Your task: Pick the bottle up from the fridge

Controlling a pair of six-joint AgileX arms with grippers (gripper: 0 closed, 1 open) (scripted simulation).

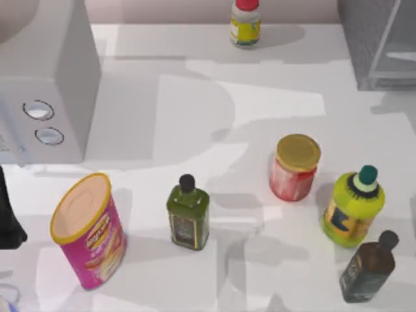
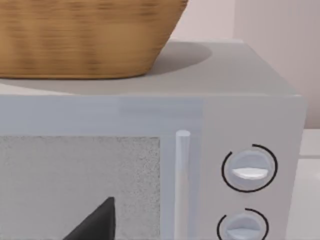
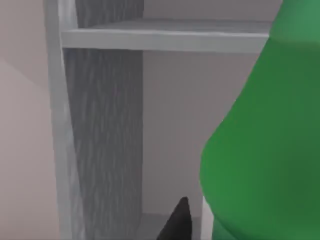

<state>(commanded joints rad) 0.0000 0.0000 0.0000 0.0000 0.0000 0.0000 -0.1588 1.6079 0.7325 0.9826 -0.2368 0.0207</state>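
Note:
The bright green bottle (image 3: 260, 150) looms very close in the right wrist view, in front of the grey fridge (image 3: 100, 125), covering part of one of its shelves (image 3: 165, 40). A dark part of my right gripper (image 3: 177, 222) sits right beside the bottle's lower body; whether it touches the bottle is unclear. In the top view the fridge (image 1: 374, 45) stands at the table's back right corner, partly cut off by the picture's edge. My left arm (image 1: 8, 218) is parked at the table's left edge, and my left gripper (image 2: 95, 222) faces the pale grey box.
A pale grey box with two dials (image 1: 49, 84) stands back left, with a wicker basket (image 2: 85, 35) on top. On the table are a pink can (image 1: 88, 231), a dark green bottle (image 1: 188, 213), a red jar (image 1: 296, 168), a yellow-green bottle (image 1: 354, 208), a brown bottle (image 1: 369, 268) and a white red-capped bottle (image 1: 246, 23).

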